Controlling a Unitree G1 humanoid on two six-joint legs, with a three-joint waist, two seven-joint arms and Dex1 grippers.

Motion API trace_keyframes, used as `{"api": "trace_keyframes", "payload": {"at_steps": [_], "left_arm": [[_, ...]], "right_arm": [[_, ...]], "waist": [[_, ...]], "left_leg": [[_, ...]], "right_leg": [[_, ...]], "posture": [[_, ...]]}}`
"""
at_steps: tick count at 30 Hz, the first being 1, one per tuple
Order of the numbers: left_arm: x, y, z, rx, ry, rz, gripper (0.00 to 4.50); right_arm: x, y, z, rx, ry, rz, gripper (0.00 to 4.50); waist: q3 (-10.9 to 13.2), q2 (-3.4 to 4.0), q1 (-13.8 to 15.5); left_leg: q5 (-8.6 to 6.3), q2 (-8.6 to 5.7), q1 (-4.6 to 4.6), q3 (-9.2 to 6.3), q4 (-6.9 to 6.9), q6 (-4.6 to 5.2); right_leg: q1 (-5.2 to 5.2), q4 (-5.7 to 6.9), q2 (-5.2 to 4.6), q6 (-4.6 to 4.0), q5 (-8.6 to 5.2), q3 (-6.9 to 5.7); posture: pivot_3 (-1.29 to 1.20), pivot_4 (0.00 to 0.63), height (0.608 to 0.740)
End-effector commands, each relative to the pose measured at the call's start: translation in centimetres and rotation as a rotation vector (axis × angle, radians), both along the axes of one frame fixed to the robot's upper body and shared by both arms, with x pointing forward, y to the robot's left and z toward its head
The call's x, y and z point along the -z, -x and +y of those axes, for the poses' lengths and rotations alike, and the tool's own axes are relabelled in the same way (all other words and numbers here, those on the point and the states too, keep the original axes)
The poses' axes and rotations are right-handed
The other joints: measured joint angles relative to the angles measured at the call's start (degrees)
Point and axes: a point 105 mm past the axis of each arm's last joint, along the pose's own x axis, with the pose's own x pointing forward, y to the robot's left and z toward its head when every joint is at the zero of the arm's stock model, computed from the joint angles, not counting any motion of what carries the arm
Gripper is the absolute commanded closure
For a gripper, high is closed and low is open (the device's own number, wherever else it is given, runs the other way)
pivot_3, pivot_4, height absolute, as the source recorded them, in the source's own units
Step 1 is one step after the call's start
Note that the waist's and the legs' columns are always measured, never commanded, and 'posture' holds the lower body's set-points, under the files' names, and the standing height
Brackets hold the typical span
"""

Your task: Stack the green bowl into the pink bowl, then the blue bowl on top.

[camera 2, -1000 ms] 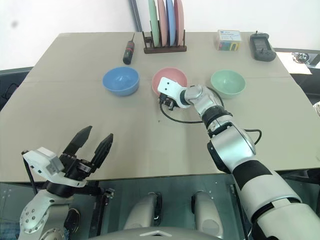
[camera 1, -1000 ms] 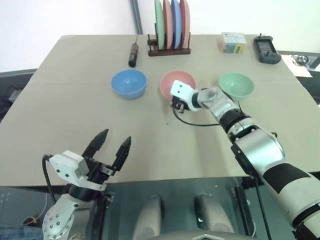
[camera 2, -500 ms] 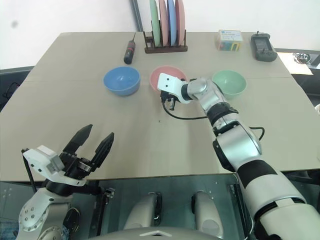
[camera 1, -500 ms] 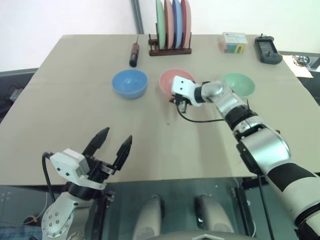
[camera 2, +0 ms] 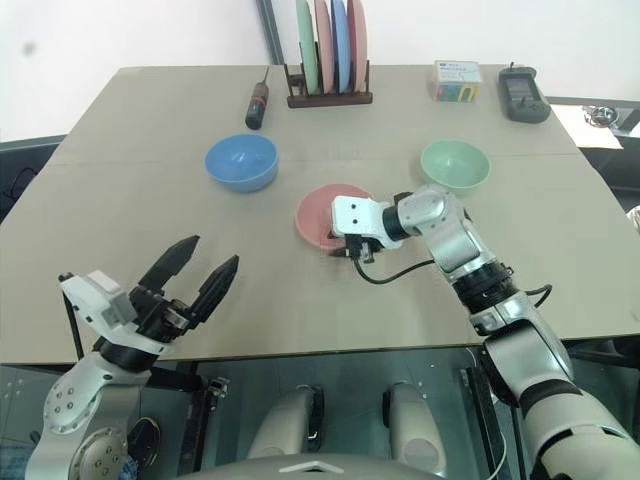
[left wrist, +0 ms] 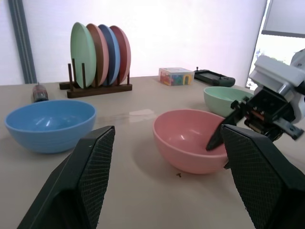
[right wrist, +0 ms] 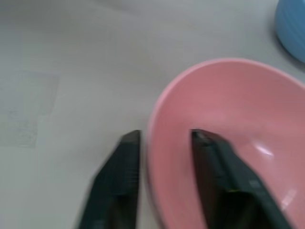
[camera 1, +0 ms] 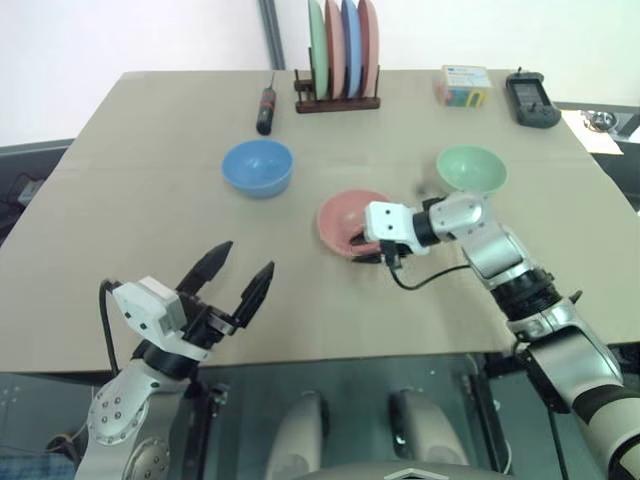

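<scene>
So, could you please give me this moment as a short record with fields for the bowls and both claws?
pink bowl: on the table, nearer the robot than the other two bowls, nothing inside it
green bowl: on the table, apart from the pink bowl, not stacked
blue bowl: on the table, apart, not stacked
right claw: fingers straddle the pink bowl's rim, one inside, one outside, with a gap to the rim
left claw: open, holds nothing, over the near table edge
stacking: not begun
</scene>
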Motion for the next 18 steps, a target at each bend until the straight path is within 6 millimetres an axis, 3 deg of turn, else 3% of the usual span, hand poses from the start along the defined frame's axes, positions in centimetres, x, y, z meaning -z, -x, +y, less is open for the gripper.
{"api": "trace_keyframes", "payload": {"at_steps": [1,4,7,10,12,18], "left_arm": [[-0.5,0.0,-0.1,0.028,-0.001,-0.019,0.72],[-0.7,-0.2,-0.3,0.046,0.001,-0.025,0.72],[-0.9,-0.4,-0.4,0.056,0.002,-0.028,0.72],[-0.9,-0.7,-0.9,0.087,0.014,-0.031,0.72],[-1.0,-0.9,-1.3,0.112,0.018,-0.036,0.72],[-1.3,-1.5,-2.0,0.164,0.019,-0.053,0.72]], "right_arm": [[-0.7,1.0,-0.4,-0.028,0.009,0.008,1.11],[-2.4,1.3,-1.6,0.002,-0.03,0.038,0.06],[-4.2,-0.5,-3.6,0.144,-0.091,0.022,0.06],[-4.8,-4.5,-8.4,0.434,-0.13,-0.036,0.06],[-5.1,-6.2,-10.7,0.562,-0.161,-0.057,0.06],[-5.8,-9.5,-14.7,0.8,-0.253,-0.102,0.06]], "waist": [[0.0,-0.02,0.1],[0.0,-0.01,0.2],[0.0,-0.02,0.1],[0.0,-0.01,0.4],[0.0,-0.03,0.5],[0.0,-0.02,-0.1]], "left_leg": [[0.0,0.0,-0.02,-0.02,0.0,0.0],[0.0,-0.02,-0.08,-0.02,0.02,0.0],[0.0,-0.02,-0.06,-0.03,0.02,0.0],[0.0,-0.02,-0.05,-0.04,0.06,0.0],[0.0,-0.06,-0.06,-0.04,0.17,0.0],[0.0,-0.04,-0.04,0.06,0.02,0.0]], "right_leg": [[0.0,-0.01,0.0,0.0,0.0,-0.02],[0.01,-0.09,-0.02,0.0,0.0,-0.03],[0.02,-0.09,-0.03,0.0,0.0,-0.03],[0.05,-0.05,-0.02,0.0,0.0,-0.05],[0.11,-0.1,-0.07,-0.01,0.0,-0.07],[0.06,-0.13,-0.04,0.01,0.02,0.06]], "posture": [[0.0,0.15,0.74],[0.0,0.15,0.74],[0.0,0.15,0.74],[0.0,0.15,0.74],[0.0,0.15,0.74],[0.0,0.15,0.74]]}}
